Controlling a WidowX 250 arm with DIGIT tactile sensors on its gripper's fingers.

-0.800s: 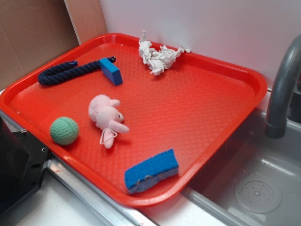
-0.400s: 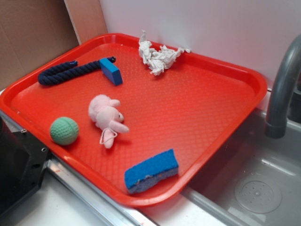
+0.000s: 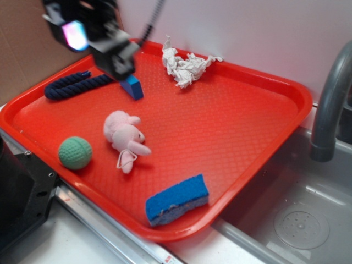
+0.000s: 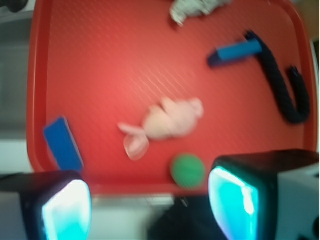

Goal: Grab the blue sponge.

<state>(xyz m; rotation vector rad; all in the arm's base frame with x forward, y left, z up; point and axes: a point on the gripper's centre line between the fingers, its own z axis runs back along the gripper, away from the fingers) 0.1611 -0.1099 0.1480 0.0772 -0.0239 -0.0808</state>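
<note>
I'm only starting the approach: my end effector (image 3: pixel 118 66), fingers spread and empty, hangs well apart from the blue sponge (image 3: pixel 177 199); next I must cross the tray (image 3: pixel 247 118) toward it.

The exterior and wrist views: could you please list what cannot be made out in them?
- Exterior: the gripper is motion-blurred, so its jaw state is unclear; it also hides part of the blue block.
- Wrist: the whole picture is blurred, so the blue sponge shows no texture.
- Wrist: the crumpled paper is cut off by the top edge.
</note>
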